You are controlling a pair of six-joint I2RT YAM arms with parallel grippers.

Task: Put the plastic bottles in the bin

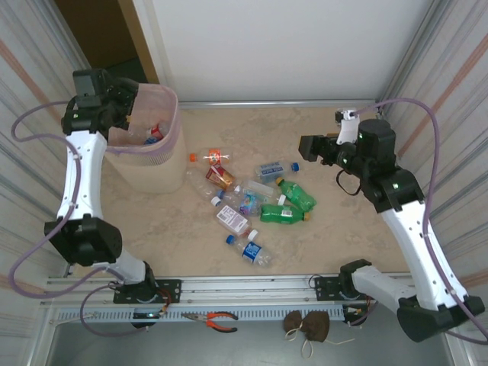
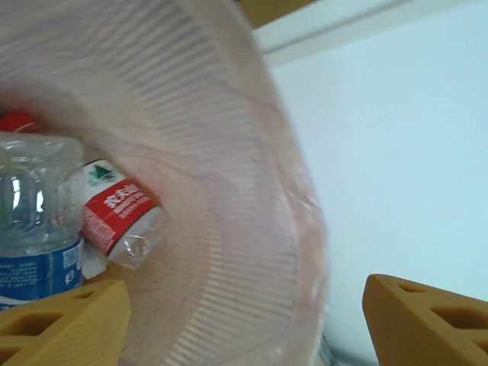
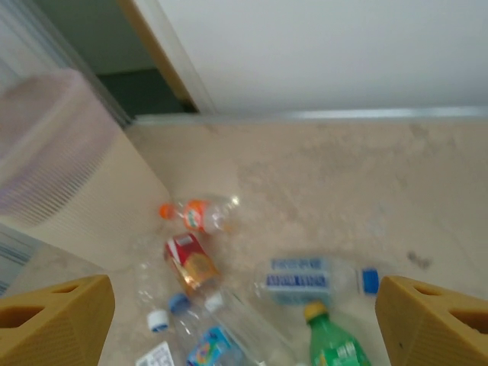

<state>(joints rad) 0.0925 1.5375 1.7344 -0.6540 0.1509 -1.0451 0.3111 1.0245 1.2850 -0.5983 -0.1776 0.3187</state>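
The pale pink bin (image 1: 156, 174) stands at the back left. My left gripper (image 1: 130, 114) hovers over its rim, open and empty (image 2: 244, 329). Below it, inside the bin (image 2: 229, 229), lie a blue-labelled clear bottle (image 2: 34, 236) and a red-labelled one (image 2: 116, 216). Several plastic bottles lie loose mid-table: an orange-capped one (image 1: 216, 157), a blue-labelled one (image 1: 271, 169) and two green ones (image 1: 299, 195) (image 1: 282, 214). My right gripper (image 1: 306, 146) hangs open above the table to their right (image 3: 244, 328). Its view looks down on the orange bottle (image 3: 196, 214), the blue-labelled bottle (image 3: 313, 278) and a green bottle (image 3: 335, 345).
Corrugated panels wall in both sides of the table and a white wall (image 1: 267, 46) closes the back. Red-handled pliers (image 1: 217, 321) and a brown pouch (image 1: 309, 325) lie on the front rail near the arm bases. Bare tabletop (image 1: 358, 229) stretches right of the bottle pile.
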